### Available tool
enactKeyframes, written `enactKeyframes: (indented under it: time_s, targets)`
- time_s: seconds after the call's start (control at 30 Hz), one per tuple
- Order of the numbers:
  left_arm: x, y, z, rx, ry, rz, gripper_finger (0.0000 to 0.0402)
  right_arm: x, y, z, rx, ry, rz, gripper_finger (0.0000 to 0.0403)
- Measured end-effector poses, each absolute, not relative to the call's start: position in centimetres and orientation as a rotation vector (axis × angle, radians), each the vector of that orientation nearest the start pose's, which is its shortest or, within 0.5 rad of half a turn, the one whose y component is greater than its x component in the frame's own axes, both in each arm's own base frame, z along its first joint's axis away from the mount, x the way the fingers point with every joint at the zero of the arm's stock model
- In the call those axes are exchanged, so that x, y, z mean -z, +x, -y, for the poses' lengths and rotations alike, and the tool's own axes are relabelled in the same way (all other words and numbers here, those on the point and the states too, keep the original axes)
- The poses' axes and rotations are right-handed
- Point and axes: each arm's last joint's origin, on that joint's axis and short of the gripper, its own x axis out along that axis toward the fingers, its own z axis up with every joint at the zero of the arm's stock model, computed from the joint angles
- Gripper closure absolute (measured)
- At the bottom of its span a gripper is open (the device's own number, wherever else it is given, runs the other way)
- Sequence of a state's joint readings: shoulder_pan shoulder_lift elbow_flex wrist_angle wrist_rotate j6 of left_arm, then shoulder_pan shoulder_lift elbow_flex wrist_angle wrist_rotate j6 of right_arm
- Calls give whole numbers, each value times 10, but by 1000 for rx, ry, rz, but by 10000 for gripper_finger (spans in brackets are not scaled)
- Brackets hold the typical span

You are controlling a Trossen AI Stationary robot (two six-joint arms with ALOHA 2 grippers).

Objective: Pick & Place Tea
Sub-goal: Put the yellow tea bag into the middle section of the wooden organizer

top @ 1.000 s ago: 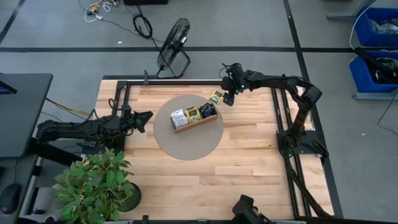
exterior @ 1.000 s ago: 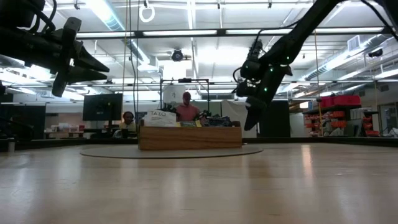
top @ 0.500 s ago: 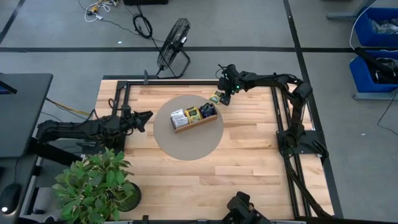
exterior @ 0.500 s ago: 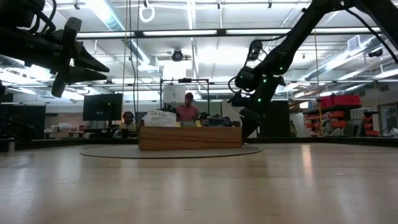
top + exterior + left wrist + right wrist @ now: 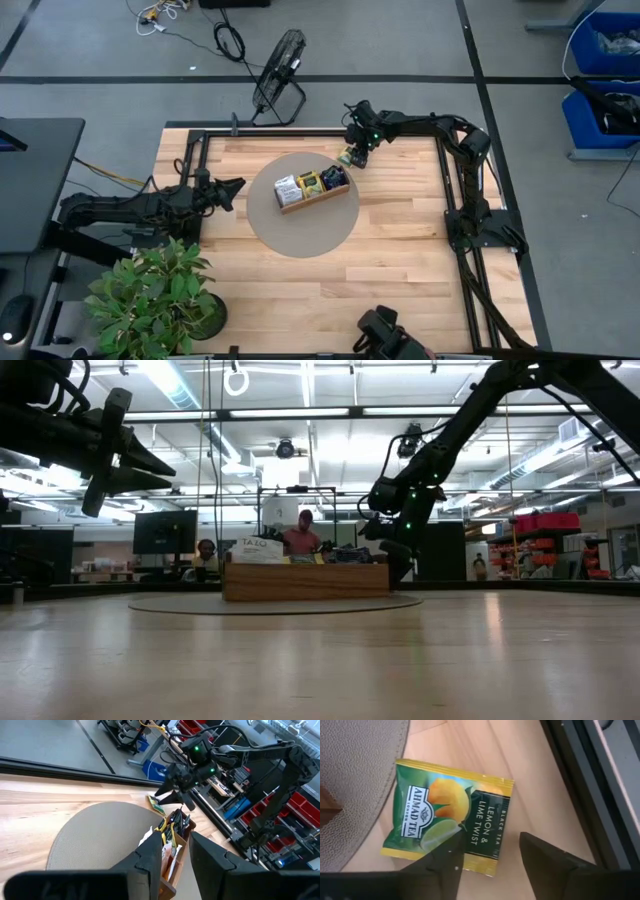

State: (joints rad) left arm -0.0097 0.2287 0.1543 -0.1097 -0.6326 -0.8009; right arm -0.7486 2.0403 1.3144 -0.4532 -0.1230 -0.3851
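A green-yellow tea packet (image 5: 450, 822) lies flat on the wood, one corner over the round mat's edge, just beyond the tray's right end (image 5: 347, 157). My right gripper (image 5: 490, 865) hangs open low over it, pointing down, its fingers standing over the packet's edge without visible touch (image 5: 354, 150). The long wooden tray (image 5: 315, 200) sits on the mat (image 5: 300, 235) and holds white (image 5: 287, 188), yellow-green (image 5: 310, 182) and dark (image 5: 335, 178) packets. My left gripper (image 5: 175, 865) waits open, raised at the table's left (image 5: 235, 187).
A potted plant (image 5: 155, 300) stands at the near left corner. Black frame rails (image 5: 445, 180) run along the right and far edges, close to my right gripper. A fan (image 5: 280, 85) lies on the floor beyond the far edge. People (image 5: 300, 535) sit in the room behind.
My right gripper has moved toward the table's left and down, from beside the tray's right end to just over the green-yellow packet. Its fingers have stayed open. The packet and tray have not moved.
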Motion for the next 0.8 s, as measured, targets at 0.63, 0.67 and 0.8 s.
enactKeyframes:
  time_s: [0.63, 0.67, 0.8]
  targets:
    - [-188, 101, -17, -680, -706, 90, 299, -134, 285, 266, 289, 178, -1238, 399]
    - [-188, 101, -17, -680, -706, 90, 299, -136, 284, 265, 286, 173, -1246, 400]
    - [-188, 101, -17, -679, -705, 89, 299, -153, 281, 261, 293, 115, -1241, 401]
